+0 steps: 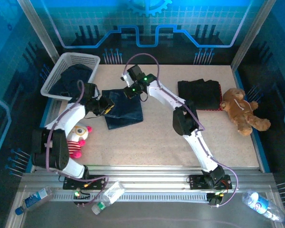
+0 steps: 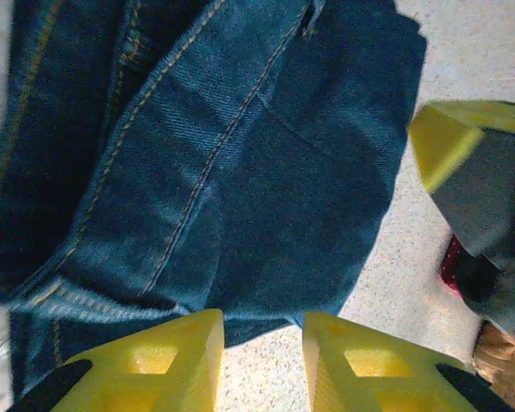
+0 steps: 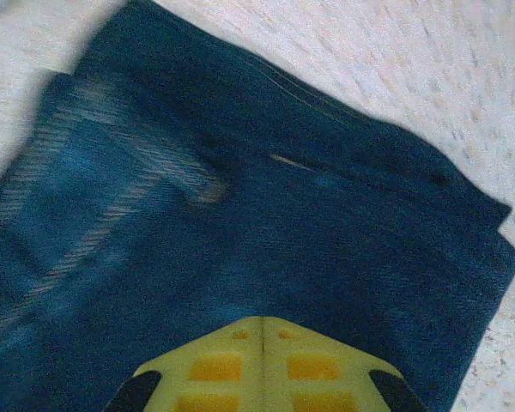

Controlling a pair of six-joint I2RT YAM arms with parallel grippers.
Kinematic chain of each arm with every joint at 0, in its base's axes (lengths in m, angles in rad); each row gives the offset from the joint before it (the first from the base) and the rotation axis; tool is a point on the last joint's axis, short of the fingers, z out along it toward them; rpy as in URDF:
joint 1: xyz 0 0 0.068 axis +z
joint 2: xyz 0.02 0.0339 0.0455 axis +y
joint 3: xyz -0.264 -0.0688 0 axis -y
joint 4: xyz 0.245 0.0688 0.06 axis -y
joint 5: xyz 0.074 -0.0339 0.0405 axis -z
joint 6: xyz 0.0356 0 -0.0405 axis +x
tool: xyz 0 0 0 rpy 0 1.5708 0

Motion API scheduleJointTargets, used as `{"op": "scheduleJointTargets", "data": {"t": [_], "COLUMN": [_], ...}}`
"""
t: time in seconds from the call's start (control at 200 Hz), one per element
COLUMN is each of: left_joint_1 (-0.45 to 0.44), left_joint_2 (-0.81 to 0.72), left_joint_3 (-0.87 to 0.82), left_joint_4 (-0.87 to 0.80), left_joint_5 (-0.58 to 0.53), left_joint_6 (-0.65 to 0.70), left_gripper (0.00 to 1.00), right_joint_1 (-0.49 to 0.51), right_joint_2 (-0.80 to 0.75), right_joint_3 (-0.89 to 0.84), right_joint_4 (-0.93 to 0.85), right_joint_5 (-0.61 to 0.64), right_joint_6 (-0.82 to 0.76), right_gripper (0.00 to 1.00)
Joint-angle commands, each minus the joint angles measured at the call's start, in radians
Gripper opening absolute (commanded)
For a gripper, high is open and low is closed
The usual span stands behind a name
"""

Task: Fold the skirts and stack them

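on the table (image 1: 156,142), denim skirt (image 1: 128,114), left edge partly covered, left jaws narrowly apart, right jaws closed

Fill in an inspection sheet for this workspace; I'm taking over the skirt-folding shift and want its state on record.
Surface: speckled beige table, no spills seen.
Job's things: denim skirt lying mid-table; black skirt folded at right; dark cloth in the white basket.
Clutter: teddy bear, plush toy, water bottles on the near rail.
Hands: left hand open at the denim's edge; right hand shut over the denim.
Cables: purple cables along both arms.
Surroundings: blue enclosure walls.
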Motion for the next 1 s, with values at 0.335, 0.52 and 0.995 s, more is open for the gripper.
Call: {"op": "scheduleJointTargets", "data": {"t": [0.335, 0.52, 0.995], "left_joint_1": [-0.037, -0.109, -0.046], "left_joint_2": [0.5, 0.613, 0.085], "left_joint_3": [0.4, 0.667, 0.178], "left_joint_4": [-0.061, -0.16, -0.157], "left_joint_5": [-0.001, 0.042, -0.046], "left_joint_6": [0.132, 0.179, 0.205], "left_gripper": [0.31, 0.31, 0.73], "right_joint_1": [0.035, 0.053, -0.115], "right_joint_2": [-0.349, -0.52, -0.526], "right_joint_3": [-0.769, -0.997, -0.892], "right_joint_4": [0.339, 0.609, 0.348], "right_joint_5": [-0.262, -0.182, -0.18], "right_joint_6": [0.731, 0.99, 0.027], "right_gripper": [0.0, 0.2, 0.55]}}
